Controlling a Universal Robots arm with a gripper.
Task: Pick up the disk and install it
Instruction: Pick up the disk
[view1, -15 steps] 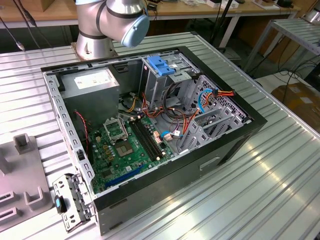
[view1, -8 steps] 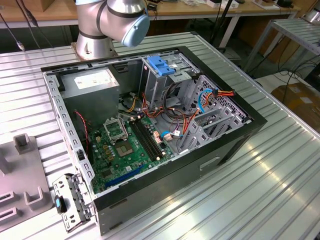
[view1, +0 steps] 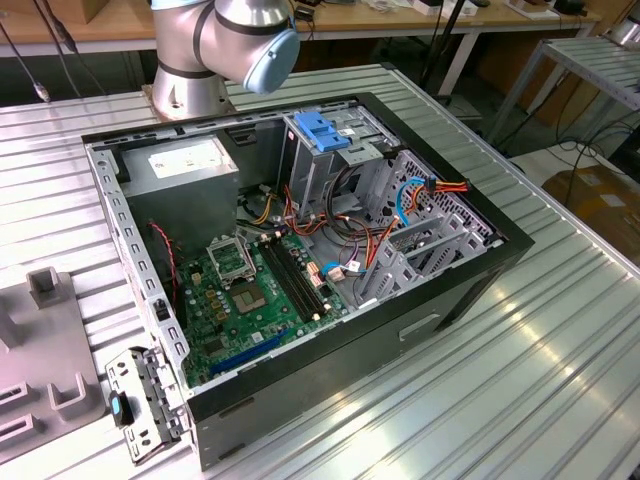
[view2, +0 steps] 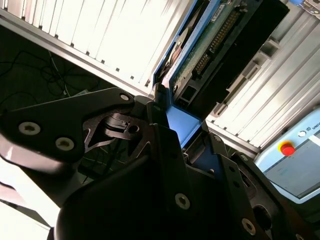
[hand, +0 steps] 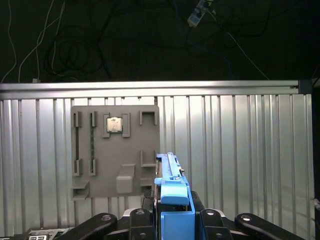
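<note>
The 2 dark fingers (view2: 165, 140) of the gripper (view2: 182, 125) are closed most of the way onto the disk (view2: 200, 50), pressing against its blue plastic side rail from both sides. In the second wrist view the disk reaches out past the fingertips, showing its green circuit board, a row of connector pins and the blue rail along one edge. In the first wrist view the gripper (hand: 172, 212) holds the disk (hand: 172, 192) edge-on, so that mostly the blue rail shows between the finger links.

Beyond the disk in that view lies the ribbed metal table (hand: 250, 150), with a grey holder plate (hand: 100, 170) on it carrying a small square chip (hand: 114, 124). A pendant with a red button (view2: 286, 148) sits past the table's edge in the second wrist view.

In the exterior view the arm (view1: 225, 40) rises behind the open computer case (view1: 400, 330). Inside the case are the green motherboard (view1: 250, 290), a grey box with a white sticker (view1: 185, 165) and a metal cage topped by a blue bracket (view1: 322, 130).
</note>
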